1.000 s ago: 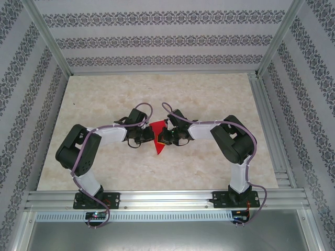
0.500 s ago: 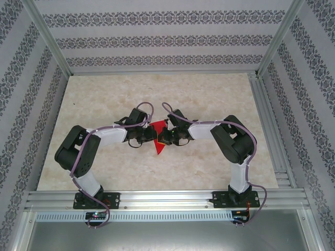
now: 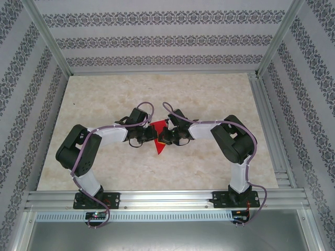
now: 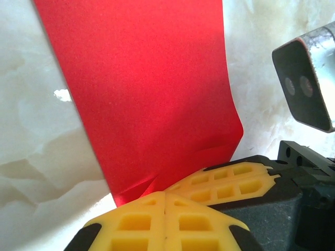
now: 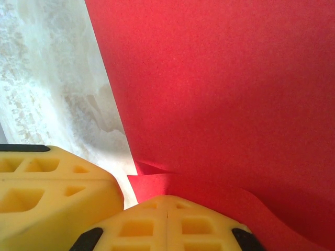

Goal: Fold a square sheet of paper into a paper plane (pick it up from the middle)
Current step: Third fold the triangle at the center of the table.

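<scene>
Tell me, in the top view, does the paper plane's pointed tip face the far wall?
No, the paper plane narrows to a tip aimed at the near edge of the table, its wide end farther away.

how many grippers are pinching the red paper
2. The left gripper is shut on the paper plane from its left side. The right gripper is shut on it from the right. Their fingertips almost meet at mid-table.

High overview; wrist cameras hug the paper plane [image 4: 157, 94].
</scene>
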`<state>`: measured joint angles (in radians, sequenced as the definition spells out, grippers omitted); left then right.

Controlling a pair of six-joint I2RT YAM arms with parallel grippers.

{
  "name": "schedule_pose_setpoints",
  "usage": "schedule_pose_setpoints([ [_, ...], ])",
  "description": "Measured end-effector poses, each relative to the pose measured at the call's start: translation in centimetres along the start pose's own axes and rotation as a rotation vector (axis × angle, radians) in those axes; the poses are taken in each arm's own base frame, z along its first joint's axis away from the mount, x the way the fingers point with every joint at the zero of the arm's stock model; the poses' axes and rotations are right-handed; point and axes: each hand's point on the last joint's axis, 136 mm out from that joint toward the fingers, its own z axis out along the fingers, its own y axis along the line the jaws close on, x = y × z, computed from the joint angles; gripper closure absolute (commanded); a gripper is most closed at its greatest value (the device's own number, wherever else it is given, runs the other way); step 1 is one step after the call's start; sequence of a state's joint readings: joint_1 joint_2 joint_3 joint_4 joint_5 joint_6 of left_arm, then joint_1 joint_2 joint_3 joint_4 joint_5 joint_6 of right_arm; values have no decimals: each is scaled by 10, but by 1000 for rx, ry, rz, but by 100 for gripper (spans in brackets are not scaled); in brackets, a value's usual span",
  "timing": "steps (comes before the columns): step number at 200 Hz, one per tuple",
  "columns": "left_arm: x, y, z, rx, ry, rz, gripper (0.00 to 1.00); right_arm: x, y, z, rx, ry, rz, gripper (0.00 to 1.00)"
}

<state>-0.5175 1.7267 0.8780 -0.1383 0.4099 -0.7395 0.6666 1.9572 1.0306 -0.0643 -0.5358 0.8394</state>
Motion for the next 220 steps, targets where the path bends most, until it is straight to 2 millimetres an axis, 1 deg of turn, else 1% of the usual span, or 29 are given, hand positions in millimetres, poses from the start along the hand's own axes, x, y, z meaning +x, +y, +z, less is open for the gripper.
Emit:
schedule_pose_setpoints([
  [15,1,3,1,-8,-2,-7,100,0,0,0,-2,-1,-2,100],
  [43,11,12,3,-25,19,-25,100,0,1,0,-6,-4,-5,100],
  [121,12,17,6,-42,20,-38,100,0,1,0,-7,-4,-5,100],
  [187,6,13,1,-38,-9,-35,100,0,1,0,-9,-3,-5,100],
  [220,3,10,2,-27,-17,-36,100,0,1,0,-9,-3,-5,100],
])
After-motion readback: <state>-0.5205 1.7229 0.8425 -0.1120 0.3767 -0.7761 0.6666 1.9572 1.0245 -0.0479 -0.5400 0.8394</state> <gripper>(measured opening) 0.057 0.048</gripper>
